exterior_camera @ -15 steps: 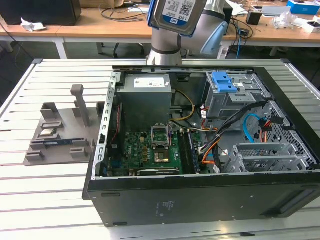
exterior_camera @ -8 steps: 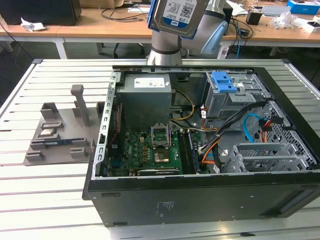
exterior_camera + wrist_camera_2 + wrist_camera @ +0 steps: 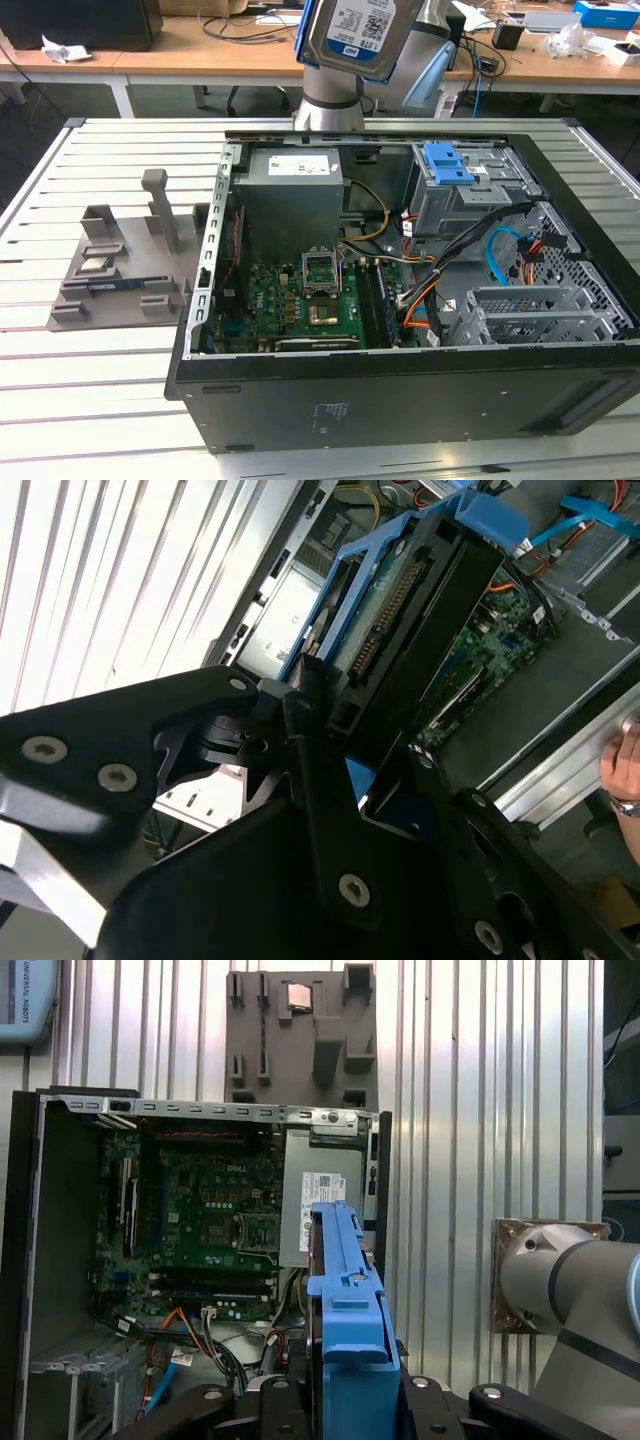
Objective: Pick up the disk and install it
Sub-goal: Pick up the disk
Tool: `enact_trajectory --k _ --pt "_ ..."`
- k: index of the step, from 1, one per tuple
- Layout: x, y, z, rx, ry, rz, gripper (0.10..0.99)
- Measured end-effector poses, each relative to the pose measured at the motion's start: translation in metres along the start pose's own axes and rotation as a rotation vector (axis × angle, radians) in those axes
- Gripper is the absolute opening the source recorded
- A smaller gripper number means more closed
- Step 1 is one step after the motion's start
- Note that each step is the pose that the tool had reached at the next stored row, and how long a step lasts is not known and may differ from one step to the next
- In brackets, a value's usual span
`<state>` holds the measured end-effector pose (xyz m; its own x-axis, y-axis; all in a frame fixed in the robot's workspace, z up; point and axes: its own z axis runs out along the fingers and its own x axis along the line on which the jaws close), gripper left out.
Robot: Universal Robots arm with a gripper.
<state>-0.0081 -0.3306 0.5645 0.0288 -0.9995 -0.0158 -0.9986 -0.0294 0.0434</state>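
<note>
Your pincer (image 3: 325,715) is pinching one end of the disk (image 3: 400,645), with its black fingers (image 3: 310,780) pressed against the blue carrier frame. The disk juts out from the pincer, held in the air above the open computer case (image 3: 400,395). Below the pincer lie the green motherboard (image 3: 200,1210) and the grey power-supply box (image 3: 320,1200). A blue latch (image 3: 447,163) sits lower in the case, apart from the disk. A person's hand (image 3: 625,765) shows beyond the case's edge.
</note>
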Motion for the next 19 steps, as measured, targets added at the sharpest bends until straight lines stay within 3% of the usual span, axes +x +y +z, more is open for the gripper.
enact_trajectory --k 19 --pt "0.0262 0.0008 0.0001 0.000 0.0016 0.000 0.365"
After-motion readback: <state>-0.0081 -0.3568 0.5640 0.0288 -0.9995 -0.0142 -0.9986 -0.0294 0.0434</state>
